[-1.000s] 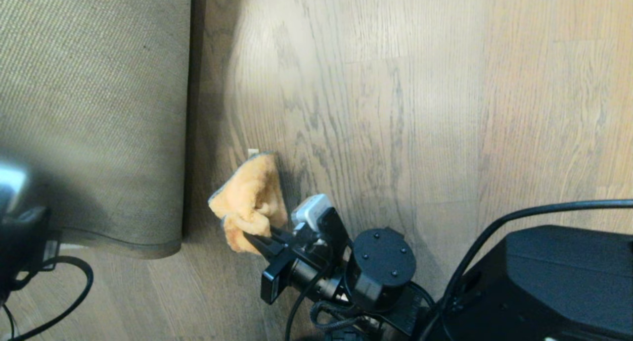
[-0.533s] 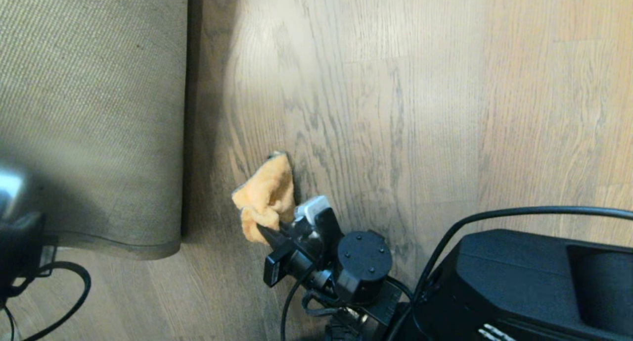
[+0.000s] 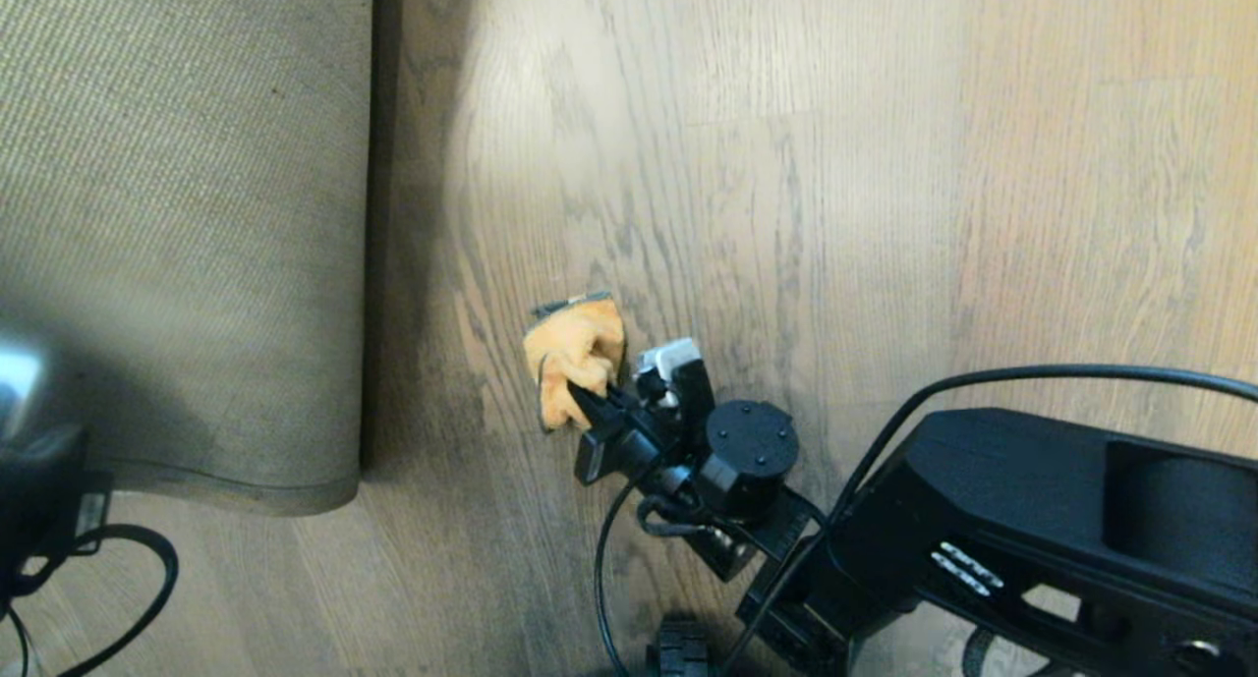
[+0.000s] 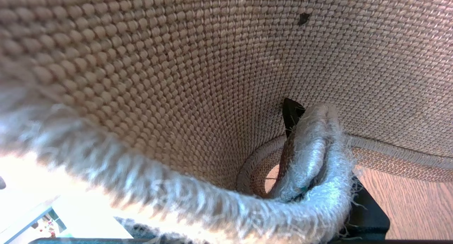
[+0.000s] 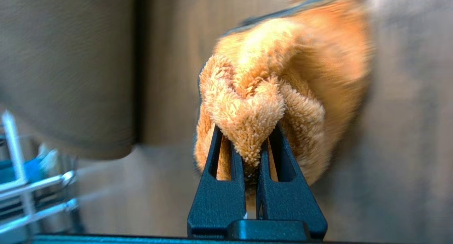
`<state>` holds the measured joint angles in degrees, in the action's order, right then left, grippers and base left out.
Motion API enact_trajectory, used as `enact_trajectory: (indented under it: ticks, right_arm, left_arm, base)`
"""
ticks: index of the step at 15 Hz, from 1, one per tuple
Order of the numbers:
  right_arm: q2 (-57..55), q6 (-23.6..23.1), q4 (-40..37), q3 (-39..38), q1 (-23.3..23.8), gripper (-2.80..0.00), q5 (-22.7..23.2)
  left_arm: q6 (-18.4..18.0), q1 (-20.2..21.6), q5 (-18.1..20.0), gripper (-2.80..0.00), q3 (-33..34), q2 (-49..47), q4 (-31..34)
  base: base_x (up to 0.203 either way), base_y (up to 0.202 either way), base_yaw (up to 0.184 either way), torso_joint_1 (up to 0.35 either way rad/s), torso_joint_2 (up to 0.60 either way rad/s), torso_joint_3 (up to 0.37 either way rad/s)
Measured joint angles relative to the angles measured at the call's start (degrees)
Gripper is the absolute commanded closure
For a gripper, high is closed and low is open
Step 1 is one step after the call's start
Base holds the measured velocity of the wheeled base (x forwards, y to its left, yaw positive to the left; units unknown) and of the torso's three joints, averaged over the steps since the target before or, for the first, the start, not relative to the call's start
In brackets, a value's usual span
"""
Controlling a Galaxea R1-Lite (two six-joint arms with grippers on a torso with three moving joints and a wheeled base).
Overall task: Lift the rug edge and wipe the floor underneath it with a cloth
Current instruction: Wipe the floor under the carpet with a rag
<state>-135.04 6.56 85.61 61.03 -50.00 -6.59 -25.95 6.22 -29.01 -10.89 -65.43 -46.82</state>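
The rug's tan woven backing [image 3: 177, 215] is turned up on the left, and the rug edge [image 3: 246, 495] curls near its bottom. In the left wrist view my left gripper [image 4: 311, 148] is shut on the rug edge [image 4: 318, 187]. The pale pile is folded round one black fingertip [image 4: 291, 113]. My right gripper [image 3: 590, 402] is shut on the orange cloth [image 3: 578, 348], which is bunched against the floor [image 3: 835, 215] to the right of the rug. From the right wrist camera the cloth [image 5: 283, 77] bulges past the closed gripper [image 5: 253, 137].
My left arm's dark body [image 3: 39, 480] and a looping black cable [image 3: 138, 579] sit at the lower left. The right arm's bulk and its cable [image 3: 983, 382] fill the lower right. A wire rack [image 5: 32, 187] shows beside the rug.
My right gripper has lowered the cloth toward the floor and a little to the right, away from the rug. The left gripper and rug have kept still.
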Motion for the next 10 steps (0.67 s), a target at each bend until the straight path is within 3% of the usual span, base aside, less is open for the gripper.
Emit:
enact_trajectory:
  ticks: [10]
  right_arm:
    - [2.2, 0.5, 0.6, 3.1, 10.9, 0.00, 0.6]
  left_arm:
    - [-0.2, -1.8, -0.1, 0.00, 0.9, 0.0, -0.2]
  base:
    - [0.000, 0.000, 0.000, 0.000, 0.00, 0.000]
